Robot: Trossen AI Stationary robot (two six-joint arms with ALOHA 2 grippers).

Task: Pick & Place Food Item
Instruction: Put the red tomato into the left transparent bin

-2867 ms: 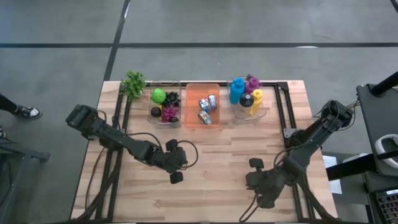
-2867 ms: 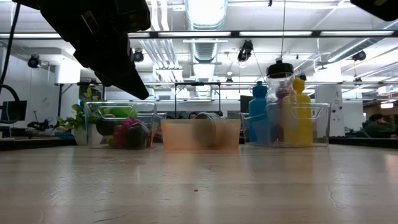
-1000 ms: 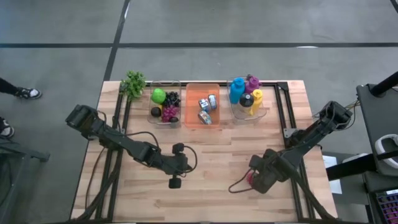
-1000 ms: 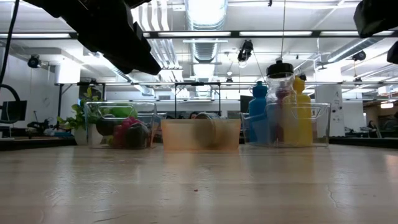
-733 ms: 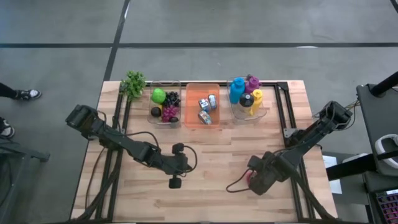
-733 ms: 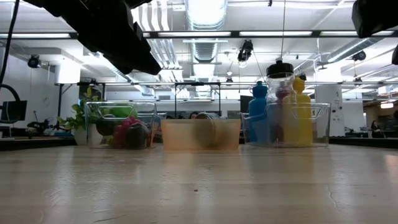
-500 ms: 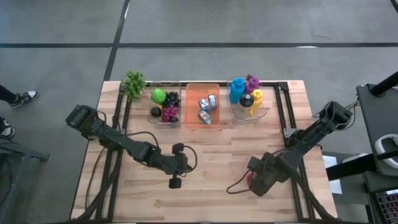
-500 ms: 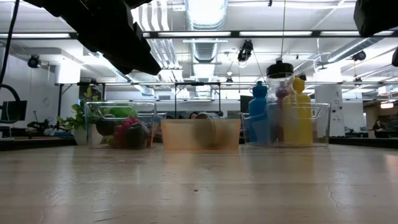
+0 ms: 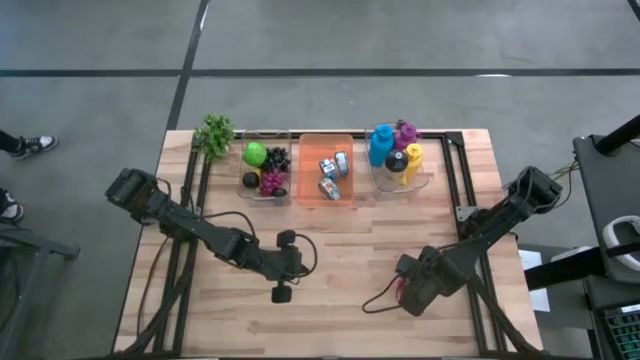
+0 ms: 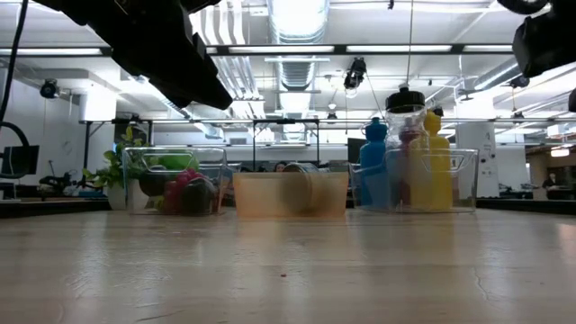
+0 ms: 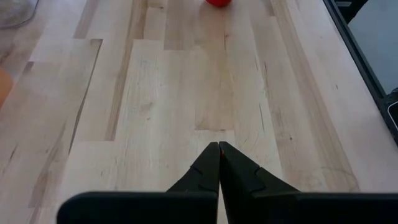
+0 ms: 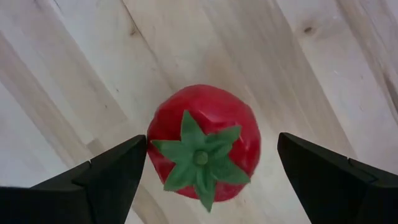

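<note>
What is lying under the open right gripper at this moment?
A red tomato with a green stem sits on the wooden table between the right gripper's open fingers. Its underside is hidden.

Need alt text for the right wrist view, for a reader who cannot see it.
A red tomato with a green star-shaped stem cap sits on the light wooden table, seen from directly above. The right gripper is open, one dark finger on each side of the tomato, not touching it.

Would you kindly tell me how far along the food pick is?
Done: the right claw is open, straddling the red tomato on the table. In hand: nothing gripped. Left: closing, lifting, placing; the fruit bin seems likely. The left claw is shut, mid-table.
</note>
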